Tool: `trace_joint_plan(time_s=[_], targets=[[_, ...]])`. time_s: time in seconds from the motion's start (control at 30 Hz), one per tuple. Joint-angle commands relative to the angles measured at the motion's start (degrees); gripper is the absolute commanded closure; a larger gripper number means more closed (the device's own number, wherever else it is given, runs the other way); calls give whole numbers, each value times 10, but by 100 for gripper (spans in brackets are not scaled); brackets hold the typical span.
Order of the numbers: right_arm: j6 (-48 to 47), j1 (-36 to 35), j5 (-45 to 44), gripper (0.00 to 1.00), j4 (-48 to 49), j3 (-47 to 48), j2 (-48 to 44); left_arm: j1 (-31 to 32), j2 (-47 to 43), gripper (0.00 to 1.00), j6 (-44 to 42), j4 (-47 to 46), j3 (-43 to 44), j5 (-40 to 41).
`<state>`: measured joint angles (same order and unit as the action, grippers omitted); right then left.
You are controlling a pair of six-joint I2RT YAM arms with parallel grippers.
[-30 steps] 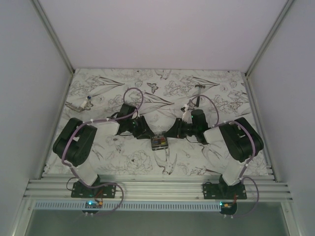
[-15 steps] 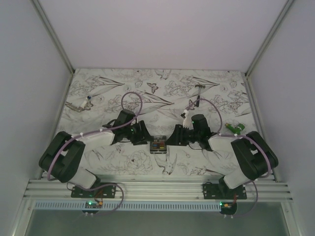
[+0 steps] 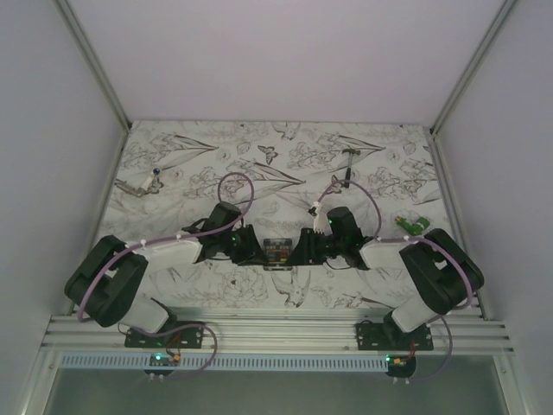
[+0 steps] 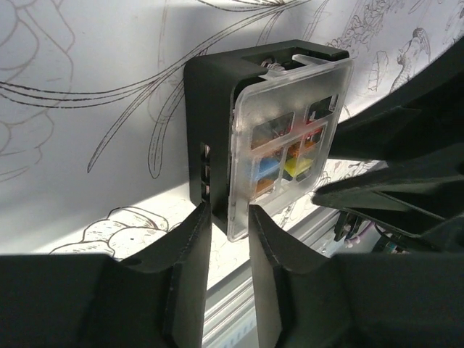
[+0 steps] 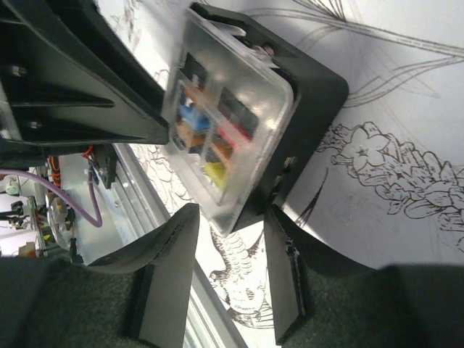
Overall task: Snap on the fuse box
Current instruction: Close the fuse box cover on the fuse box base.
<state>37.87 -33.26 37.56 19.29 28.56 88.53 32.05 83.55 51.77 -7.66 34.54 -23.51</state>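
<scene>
The fuse box (image 3: 277, 252) is a small black box with a clear cover over blue, yellow and red-orange fuses. It is held between my two grippers at the middle of the table. In the left wrist view the fuse box (image 4: 217, 130) lies flat, cover up, and my left gripper (image 4: 229, 221) pinches its lower edge, base and cover between the fingertips. In the right wrist view my right gripper (image 5: 230, 217) is closed on the opposite end of the fuse box (image 5: 312, 94). The cover (image 5: 232, 123) sits slightly tilted on the base. In the top view my left gripper (image 3: 256, 252) and right gripper (image 3: 299, 251) face each other.
A small dark hammer (image 3: 346, 169) lies at the back right. A green object (image 3: 413, 226) lies by the right arm's elbow. A small metal piece (image 3: 140, 183) lies at the far left. An aluminium rail (image 3: 276, 328) runs along the near edge.
Both arms have folded back, with elbows dropped outward and wrists closer to the near edge. The fuse box stays gripped between both grippers near the centre, shifted only slightly.
</scene>
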Motion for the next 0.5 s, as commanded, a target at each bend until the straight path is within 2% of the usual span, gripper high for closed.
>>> trace_joint_plan(time_s=[0.0,0.17,0.33,0.47], targets=[[2,-8,-3,56,25,-4,39,5,20,74,4,8,-6,1],[10,-8,7,66,57,-11,87,6,47,83,8,8,-9,2],[16,-8,7,78,74,-11,117,13,80,87,27,-14,-23,1],[9,-8,1,80,62,-10,109,13,95,87,38,-32,-32,2]])
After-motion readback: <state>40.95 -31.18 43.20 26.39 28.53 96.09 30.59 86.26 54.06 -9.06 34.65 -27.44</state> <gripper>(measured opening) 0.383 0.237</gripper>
